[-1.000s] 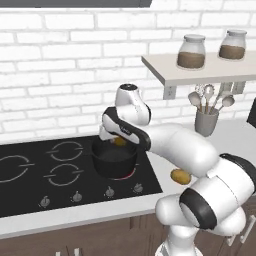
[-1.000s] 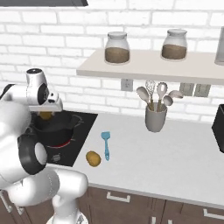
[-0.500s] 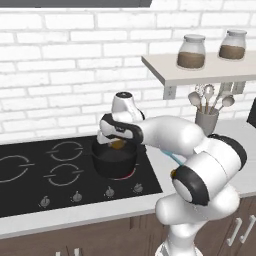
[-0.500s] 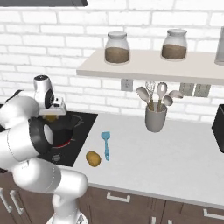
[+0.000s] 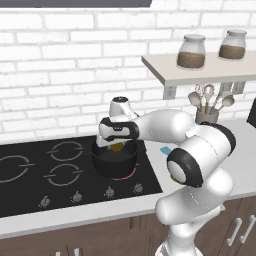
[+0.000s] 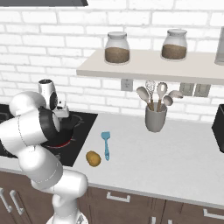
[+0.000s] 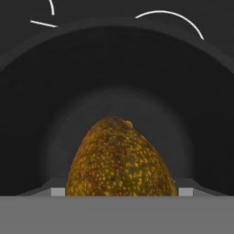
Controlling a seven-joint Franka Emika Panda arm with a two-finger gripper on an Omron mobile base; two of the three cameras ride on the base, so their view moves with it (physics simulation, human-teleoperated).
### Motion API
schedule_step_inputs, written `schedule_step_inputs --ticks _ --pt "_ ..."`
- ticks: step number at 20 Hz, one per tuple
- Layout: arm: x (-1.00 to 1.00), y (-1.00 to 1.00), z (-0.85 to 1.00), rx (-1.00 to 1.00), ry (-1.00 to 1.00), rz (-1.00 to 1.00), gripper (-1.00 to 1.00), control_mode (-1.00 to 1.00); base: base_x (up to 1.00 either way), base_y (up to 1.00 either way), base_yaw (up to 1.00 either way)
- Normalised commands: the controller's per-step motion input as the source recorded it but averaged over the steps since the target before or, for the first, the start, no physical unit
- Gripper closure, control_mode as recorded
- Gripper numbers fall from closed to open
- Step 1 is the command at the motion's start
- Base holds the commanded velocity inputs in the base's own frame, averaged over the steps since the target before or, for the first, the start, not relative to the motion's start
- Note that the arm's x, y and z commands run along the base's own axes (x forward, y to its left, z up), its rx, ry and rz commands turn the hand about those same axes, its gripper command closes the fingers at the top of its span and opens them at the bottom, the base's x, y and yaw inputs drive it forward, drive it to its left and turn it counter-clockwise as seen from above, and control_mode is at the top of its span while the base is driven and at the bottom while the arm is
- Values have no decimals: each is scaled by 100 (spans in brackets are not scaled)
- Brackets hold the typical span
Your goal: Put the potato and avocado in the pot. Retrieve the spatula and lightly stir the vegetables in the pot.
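My gripper point(image 5: 116, 145) hangs just over the black pot point(image 5: 114, 164) on the front right burner, shut on the avocado point(image 7: 121, 160), a speckled brown-green lump. The hand view looks straight down past the avocado into the dark pot point(image 7: 119, 68), with my gripper point(image 7: 121, 192) around the fruit's wide end. The potato point(image 6: 92, 158), a small yellow-orange lump, lies on the counter right of the stove. Beside it the teal spatula point(image 6: 105, 143) lies flat, blade toward the wall.
The black cooktop point(image 5: 45, 175) spreads left of the pot, knobs along its front. A grey utensil crock point(image 6: 155, 119) with spoons and a whisk stands under the wall shelf point(image 6: 153, 70), which carries jars. A dark appliance point(image 6: 218, 127) sits at the far right.
The gripper has sunk a little toward the pot with the avocado in it, and the arm's elbow has swung round. The potato and spatula lie where they were.
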Motion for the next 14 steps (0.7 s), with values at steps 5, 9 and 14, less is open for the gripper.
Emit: schedule_step_inputs --ticks 5,9,14 --pt "2 3 -31 -1 3 0 100 -100 0 0 0" --pt "10 0 -28 0 0 0 100 -100 0 0 0" --pt "10 3 -19 0 0 0 100 -100 0 0 0"
